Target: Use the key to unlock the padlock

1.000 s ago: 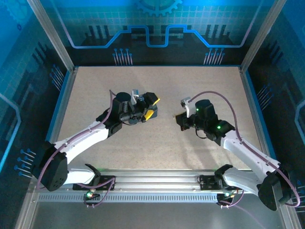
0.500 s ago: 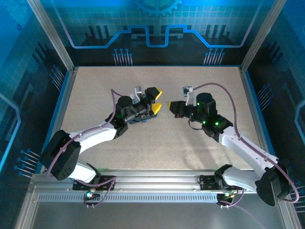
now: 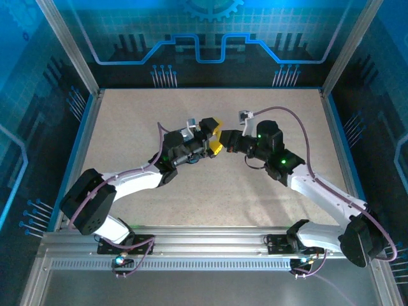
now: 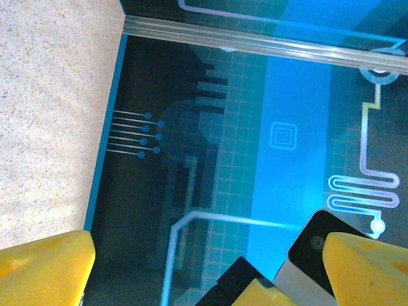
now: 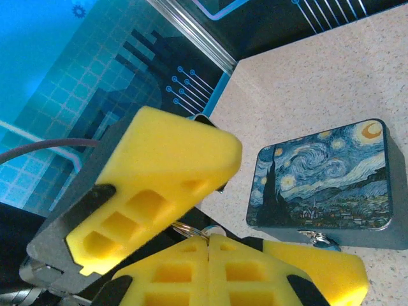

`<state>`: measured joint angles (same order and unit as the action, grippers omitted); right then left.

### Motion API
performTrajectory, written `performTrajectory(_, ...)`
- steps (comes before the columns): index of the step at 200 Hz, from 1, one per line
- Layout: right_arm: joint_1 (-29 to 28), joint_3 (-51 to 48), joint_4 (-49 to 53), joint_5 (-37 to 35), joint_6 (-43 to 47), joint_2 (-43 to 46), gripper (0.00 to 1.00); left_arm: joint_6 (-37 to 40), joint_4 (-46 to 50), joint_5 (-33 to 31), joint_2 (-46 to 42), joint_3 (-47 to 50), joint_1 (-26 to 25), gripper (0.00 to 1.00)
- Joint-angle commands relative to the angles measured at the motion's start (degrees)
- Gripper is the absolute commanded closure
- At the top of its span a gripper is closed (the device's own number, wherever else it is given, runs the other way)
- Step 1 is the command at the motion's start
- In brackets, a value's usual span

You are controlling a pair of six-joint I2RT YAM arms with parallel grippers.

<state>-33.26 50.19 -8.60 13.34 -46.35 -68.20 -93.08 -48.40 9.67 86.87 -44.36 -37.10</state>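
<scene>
Step in hand, as I read it: bringing both tools together, no keying yet. Right gripper (image 5: 209,255) is clamped tight, with a thin metal ring (image 5: 190,228) poking out at its tips; cannot tell if the key hangs there. Left gripper (image 3: 215,138) is spread wide and empty, one finger (image 5: 159,172) over the right's. Probable padlock (image 5: 317,239): a small metal loop at the front edge of the painted tin (image 5: 325,172). Next calls for a gentle, centred close on that ring. A second ago the grippers were well apart; now they meet mid-table (image 3: 127,127).
</scene>
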Motion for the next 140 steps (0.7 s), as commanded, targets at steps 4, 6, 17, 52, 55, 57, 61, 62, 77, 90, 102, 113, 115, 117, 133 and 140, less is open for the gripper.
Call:
performTrajectory(4,-1.0,0.7,-1.5,-0.4,-1.2,-0.7,1.00,-2.4,-4.1,-1.7,0.5,-1.1,-0.3,0.09)
performTrajectory(6,-1.0,0.6,-1.5,-0.5,-1.3,-0.7,1.00,-2.3,-4.1,-1.8,0.4,-1.1,-0.3,0.09)
performTrajectory(17,-1.1,0.5,-1.3,-0.6,-1.5,-0.6,1.00,-2.4,-4.2,-2.1,0.3,-0.9,-0.3,0.11)
performTrajectory(52,-1.2,-1.8,-0.1,-1.5,-1.8,0.2,1.00,-2.5,-4.0,-2.5,0.1,-0.8,-0.3,0.19)
performTrajectory(55,-1.2,-1.9,0.0,-1.5,-1.8,0.2,1.00,-2.5,-3.7,-2.5,0.1,-0.8,-0.3,0.19)
performTrajectory(57,-1.2,-1.9,0.1,-1.5,-1.8,0.3,1.00,-2.4,-3.6,-2.5,0.1,-0.8,-0.3,0.19)
performTrajectory(61,-1.2,-2.0,0.3,-1.6,-1.8,0.3,1.00,-2.5,-3.3,-2.5,0.1,-0.9,-0.3,0.19)
performTrajectory(62,-1.1,-2.0,0.4,-1.7,-1.7,0.3,1.00,-2.5,-3.3,-2.5,0.1,-1.0,-0.3,0.19)
performTrajectory(77,-1.2,-2.3,1.1,-2.0,-1.6,0.5,1.00,-2.8,-3.3,-2.5,0.2,-1.1,-0.3,0.21)
performTrajectory(90,-1.2,-2.5,1.5,-2.1,-1.5,0.6,1.00,-2.8,-3.3,-2.5,0.1,-0.9,-0.3,0.24)
performTrajectory(102,-1.1,-2.5,1.8,-2.3,-1.5,0.9,1.00,-2.7,-3.0,-2.6,-0.1,-0.9,-0.3,0.25)
performTrajectory(113,-1.2,-2.7,1.9,-2.6,-1.5,1.2,1.00,-2.8,-2.5,-2.8,-0.3,-0.7,-0.3,0.25)
performTrajectory(115,-1.2,-2.7,1.9,-2.7,-1.5,1.2,1.00,-2.8,-2.4,-2.9,-0.4,-0.7,-0.3,0.25)
performTrajectory(117,-1.2,-2.8,1.9,-2.8,-1.5,1.3,1.00,-2.7,-2.3,-2.9,-0.4,-0.6,-0.3,0.25)
performTrajectory(133,-1.1,-3.0,1.9,-2.9,-1.7,1.5,1.00,-2.6,-1.3,-3.2,-0.8,-0.5,-0.3,0.25)
performTrajectory(140,-1.2,-3.1,1.9,-3.0,-1.7,1.6,1.00,-2.5,-1.2,-3.3,-1.0,-0.5,-0.3,0.27)
